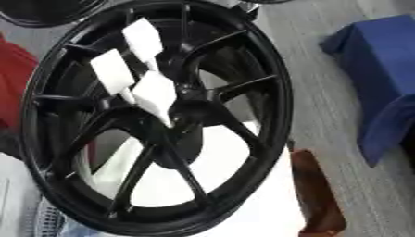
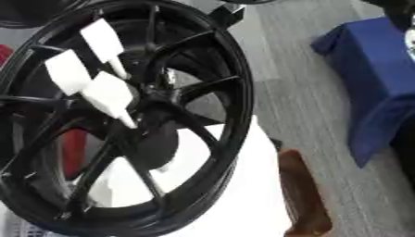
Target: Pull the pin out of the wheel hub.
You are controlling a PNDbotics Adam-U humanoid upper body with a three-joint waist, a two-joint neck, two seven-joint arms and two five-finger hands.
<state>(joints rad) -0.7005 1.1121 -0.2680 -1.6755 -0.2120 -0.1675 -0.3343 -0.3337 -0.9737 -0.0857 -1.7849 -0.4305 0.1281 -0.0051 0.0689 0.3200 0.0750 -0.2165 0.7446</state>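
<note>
Left eye view: one black wheel hub (image 1: 158,115), upright and tilted, filling most of the frame, standing on a white desk (image 1: 259,203) whose right edge shows below the rim. Three white pins (image 1: 154,95) with thick, block-like heads stuck in around the hub's centre, close together: one uppermost (image 1: 143,39), one to its left (image 1: 113,71), one lowest and nearest the centre bore. Thin black spokes radiating to the rim. One brown object (image 1: 317,194) just beside the desk's right edge. One blue cloth-covered block (image 1: 381,78) well apart on the grey floor (image 1: 316,92). Part of a second black rim (image 1: 48,11) at the top left corner. Something red (image 1: 15,83) behind the hub at the left.

Right eye view: same single hub (image 2: 122,115), shifted left; same three white pins (image 2: 105,95) near its centre, none pulled out. No hand in either view, so cannot tell its state.
</note>
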